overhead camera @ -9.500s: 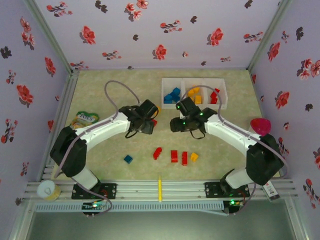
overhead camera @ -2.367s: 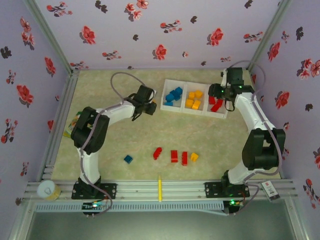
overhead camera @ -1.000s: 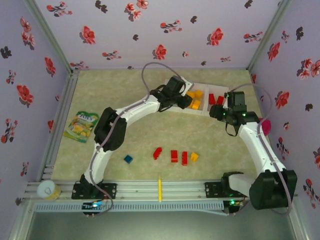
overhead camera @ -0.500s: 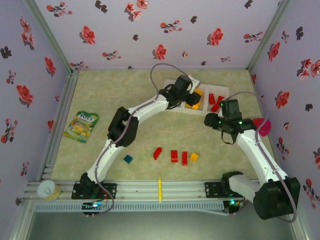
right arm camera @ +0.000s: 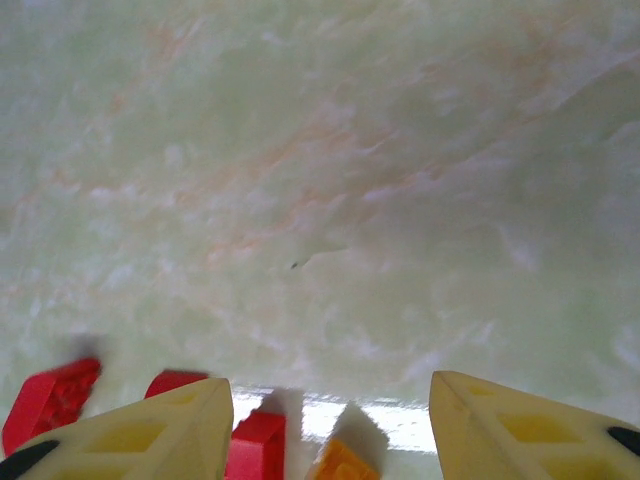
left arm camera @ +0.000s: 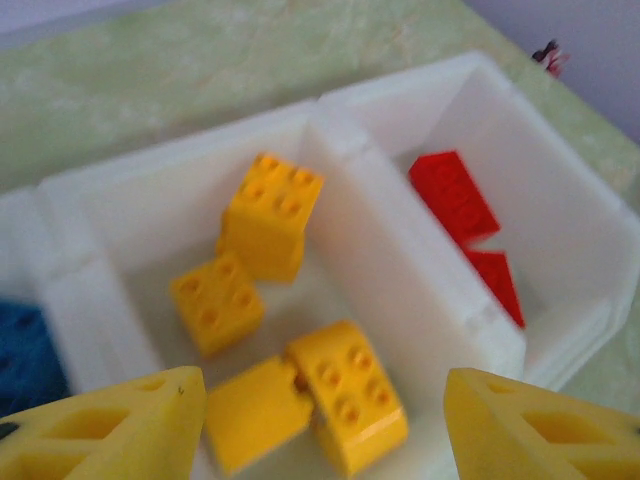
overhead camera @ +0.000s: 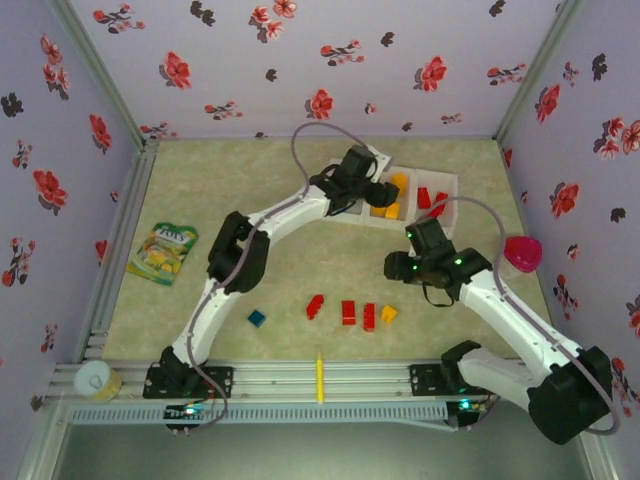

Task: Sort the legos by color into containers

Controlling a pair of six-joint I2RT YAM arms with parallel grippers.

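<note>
Legos (overhead camera: 347,312) lie well apart from a green pouch (overhead camera: 163,252), lettering unreadable.

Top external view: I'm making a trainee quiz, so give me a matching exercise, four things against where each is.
1 loose blue lego
2 green pouch
3 left tool
4 loose yellow lego

A over the yellow compartment
B right of the loose red legos
C by the left wall
D alone, left of those red legos

Pairs: 1-D, 2-C, 3-A, 4-B
</note>
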